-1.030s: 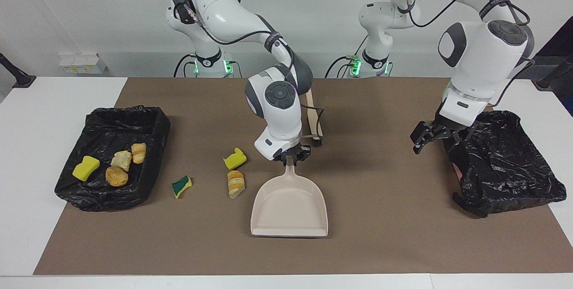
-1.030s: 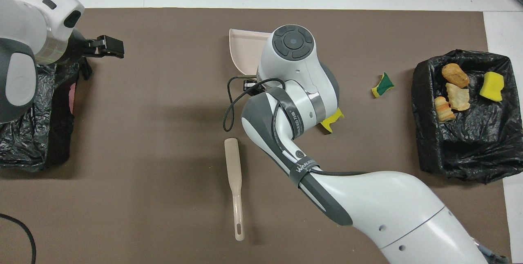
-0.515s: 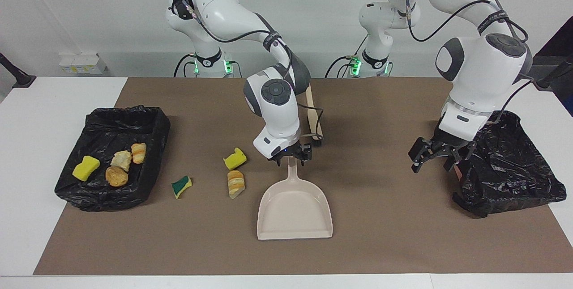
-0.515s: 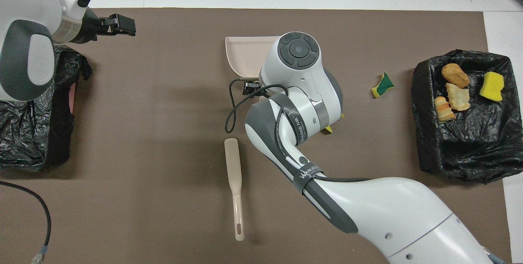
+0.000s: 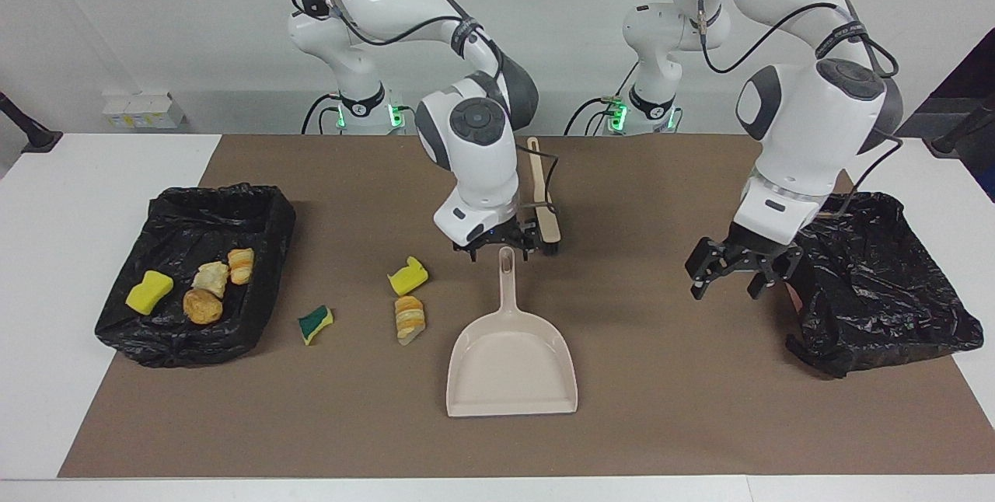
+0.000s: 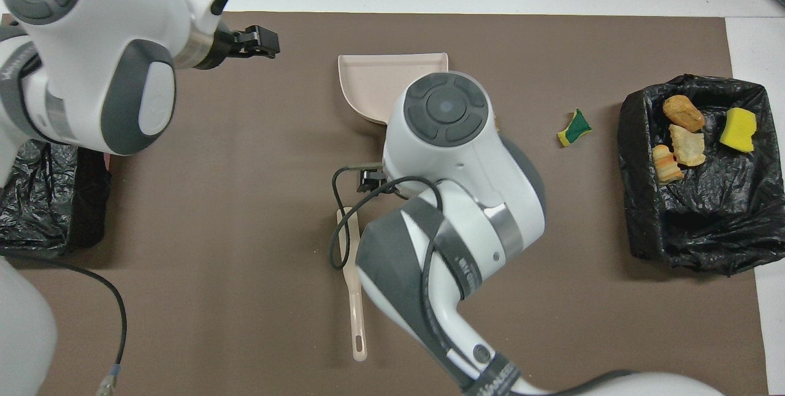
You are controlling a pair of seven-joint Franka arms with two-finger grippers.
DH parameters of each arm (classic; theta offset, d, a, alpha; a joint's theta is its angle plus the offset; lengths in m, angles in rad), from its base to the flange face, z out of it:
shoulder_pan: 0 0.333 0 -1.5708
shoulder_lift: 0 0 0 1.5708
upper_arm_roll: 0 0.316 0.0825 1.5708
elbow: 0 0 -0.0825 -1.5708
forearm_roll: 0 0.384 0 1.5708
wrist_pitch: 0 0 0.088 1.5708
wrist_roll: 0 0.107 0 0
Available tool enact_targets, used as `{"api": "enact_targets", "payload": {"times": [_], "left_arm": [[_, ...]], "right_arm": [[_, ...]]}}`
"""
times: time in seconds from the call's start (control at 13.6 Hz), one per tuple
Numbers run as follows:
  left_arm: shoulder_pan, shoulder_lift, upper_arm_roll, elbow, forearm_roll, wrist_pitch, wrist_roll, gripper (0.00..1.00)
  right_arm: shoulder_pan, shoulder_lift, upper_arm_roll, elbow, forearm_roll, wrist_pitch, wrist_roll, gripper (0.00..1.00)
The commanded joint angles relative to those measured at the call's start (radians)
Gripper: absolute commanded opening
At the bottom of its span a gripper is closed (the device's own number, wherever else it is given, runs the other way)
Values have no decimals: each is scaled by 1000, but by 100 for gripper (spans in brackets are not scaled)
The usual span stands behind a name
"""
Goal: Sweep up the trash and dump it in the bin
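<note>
We see the trash in two lots: four scraps, a yellow sponge block, a tan crusty lump, an orange round lump & an orange-striped bread piece, lie in the black-bag-lined bin at the right arm's end of the table; three more sit on the brown mat btwn that bin & the dustpan: a yellow-green sponge scrap just beside the bin, a yellow notched sponge piece and, farther from the robots, a striped orange-tan bread lump. The beige plastic dustpan lies flat mid-mat, handle toward the robots. The right gripper hangs high over the handle's tip, fingers spread, holding nothing. Nearer to the robots than the dustpan, the beige long-handled brush lies on the mat. The left gripper hovers over the mat beside a second black-bag-lined bin at the left arm's end, fingers apart & empty. In the overhead view we find the right arm's body covering the handle & the two scraps closest to the dustpan.
</note>
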Motion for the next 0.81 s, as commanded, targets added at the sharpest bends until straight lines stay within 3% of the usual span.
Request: {"api": "enact_targets", "payload": {"times": [0.0,0.15,0.44,0.66,0.74], "left_arm": [[-75,34,11,18,15,-2,-75,100],[-146,80,13,18,15,59,-80,100],[-198,104,11,-23,17,81,-77,100],[-296,188,19,-16,30,107,-95,100],[-310,195,17,-22,33,110,-103,100]], "right_arm": [[62,-130,0,-231,18,130,74,100],[114,-193,0,-362,18,248,117,100],[217,-164,-2,-454,5,383,211,100],[260,-153,-2,-508,5,399,263,97],[262,-158,0,-538,5,399,266,90]]}}
